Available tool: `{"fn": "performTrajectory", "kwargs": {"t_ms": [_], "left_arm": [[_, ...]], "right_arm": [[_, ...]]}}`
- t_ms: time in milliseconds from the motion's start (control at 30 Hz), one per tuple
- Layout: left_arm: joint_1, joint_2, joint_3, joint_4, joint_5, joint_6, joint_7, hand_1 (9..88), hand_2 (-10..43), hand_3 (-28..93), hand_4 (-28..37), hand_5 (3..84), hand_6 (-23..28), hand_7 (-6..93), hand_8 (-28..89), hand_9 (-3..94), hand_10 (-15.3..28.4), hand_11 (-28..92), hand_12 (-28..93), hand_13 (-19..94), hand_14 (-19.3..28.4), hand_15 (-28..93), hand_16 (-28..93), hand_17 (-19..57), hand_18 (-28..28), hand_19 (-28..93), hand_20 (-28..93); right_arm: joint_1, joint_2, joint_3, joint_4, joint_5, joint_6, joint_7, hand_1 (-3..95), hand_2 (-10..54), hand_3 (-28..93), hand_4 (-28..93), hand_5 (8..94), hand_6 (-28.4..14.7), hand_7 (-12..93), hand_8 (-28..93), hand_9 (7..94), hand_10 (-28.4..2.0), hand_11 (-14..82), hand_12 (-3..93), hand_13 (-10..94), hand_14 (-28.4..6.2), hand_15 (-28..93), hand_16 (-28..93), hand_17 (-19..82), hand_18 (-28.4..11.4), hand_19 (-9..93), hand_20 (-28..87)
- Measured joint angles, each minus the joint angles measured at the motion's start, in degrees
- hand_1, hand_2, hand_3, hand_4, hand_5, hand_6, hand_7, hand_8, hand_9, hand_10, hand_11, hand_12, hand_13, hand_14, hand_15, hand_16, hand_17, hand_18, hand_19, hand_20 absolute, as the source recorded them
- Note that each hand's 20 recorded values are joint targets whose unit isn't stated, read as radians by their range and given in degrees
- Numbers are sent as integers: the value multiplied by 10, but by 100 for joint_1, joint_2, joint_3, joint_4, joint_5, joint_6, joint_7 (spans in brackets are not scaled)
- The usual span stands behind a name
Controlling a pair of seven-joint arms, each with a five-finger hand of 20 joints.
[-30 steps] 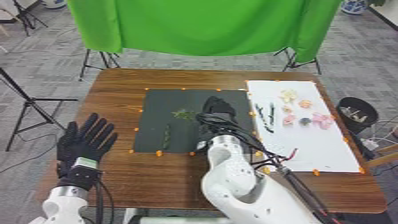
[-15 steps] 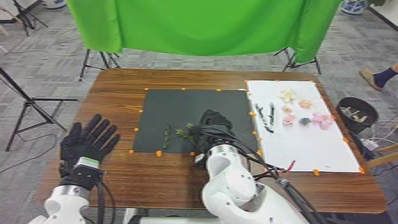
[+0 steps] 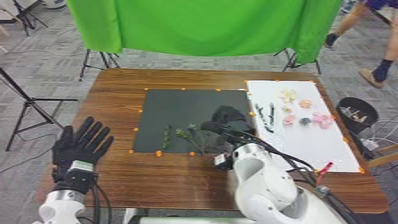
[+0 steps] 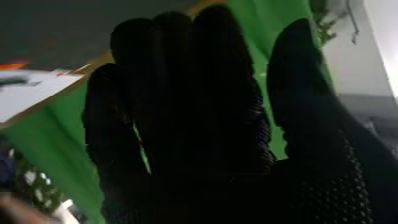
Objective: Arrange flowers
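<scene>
Flowers lay on the white sheet, two green stems on the black mat

On the white sheet, toward two to three o'clock on the table, at least six blooms sat: one pale yellow bloom near eleven o'clock, one peach bloom at twelve, one smaller bloom at eleven, one pink bloom at ten, one grey bloom near the middle and one larger pink bloom at two. Two dark twigs lay at the sheet's ten o'clock. The black mat carried two green stems, a slim one toward seven to eight o'clock and a leafier one near six.

The right hand was over the mat's three o'clock side, its fingers straight and close together, the thumb held apart; it did not touch the mat. The left hand, one of two, was at the table's nine o'clock, fingers spread. One black bin stood off the table, past two o'clock.
</scene>
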Motion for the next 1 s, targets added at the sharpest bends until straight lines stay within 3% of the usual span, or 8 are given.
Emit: {"fn": "performTrajectory", "kwargs": {"t_ms": [67,133,333,467,700,867,967,1000], "left_arm": [[13,-11,0,0,0,0,1,257,169,695,-283,401,99,111,-78,325,164,208,106,218,171,365,-78,-67,146,359,77],[14,-18,0,0,1,0,1,257,169,695,-283,402,100,111,-78,325,163,208,106,219,171,365,-78,-68,146,360,77],[9,-20,12,0,0,23,-9,256,170,695,-283,402,99,112,-78,326,164,211,107,219,171,367,-77,-67,146,362,78],[-68,-20,86,17,-70,76,-36,257,171,695,-283,403,100,114,-78,325,165,211,107,219,171,370,-77,-67,146,363,79],[-194,-21,136,43,-71,76,-165,256,171,696,-283,403,100,115,-79,326,164,213,107,219,171,370,-79,-66,146,361,78],[-204,-25,138,64,-64,74,-197,256,171,695,-283,401,100,114,-79,324,165,211,106,218,172,370,-79,-65,145,360,78],[-193,-34,126,69,-59,69,-190,255,171,695,-283,401,100,114,-78,324,165,211,106,217,172,370,-79,-65,145,359,77],[-187,-37,119,69,-59,69,-185,255,171,695,-283,400,99,114,-79,324,165,211,106,217,172,370,-79,-65,145,359,78]], "right_arm": [[-76,105,14,82,-182,43,-49,282,91,825,-183,862,-42,228,-120,831,-187,174,180,639,-191,535,226,275,-257,796,364],[-151,122,55,155,-323,8,-89,280,91,824,-182,856,-43,201,-115,812,-190,171,179,623,-194,538,224,266,-253,789,366],[-126,-33,-44,325,-289,-1016,-285,282,98,829,-181,865,-42,191,-108,818,-191,175,177,623,-194,538,217,263,-255,784,371],[91,-232,-408,566,-351,-989,-570,283,100,828,-182,866,-41,191,-106,818,-189,175,178,624,-194,538,216,263,-255,782,374],[165,-527,-616,646,-396,-997,-606,281,104,829,-181,859,-41,195,-102,816,-188,175,178,623,-193,538,216,263,-256,781,377],[153,-509,-633,642,-461,-956,-476,270,102,831,-177,844,-40,320,-85,815,-188,178,181,626,-193,548,213,265,-260,784,384],[152,-419,-633,583,-461,-830,-209,251,85,823,-171,827,-43,392,-73,810,-191,191,187,630,-196,567,213,297,-266,854,432],[152,-373,-631,548,-465,-751,-94,246,75,821,-167,791,-54,460,-79,799,-195,201,192,628,-197,576,213,311,-270,890,461]]}}
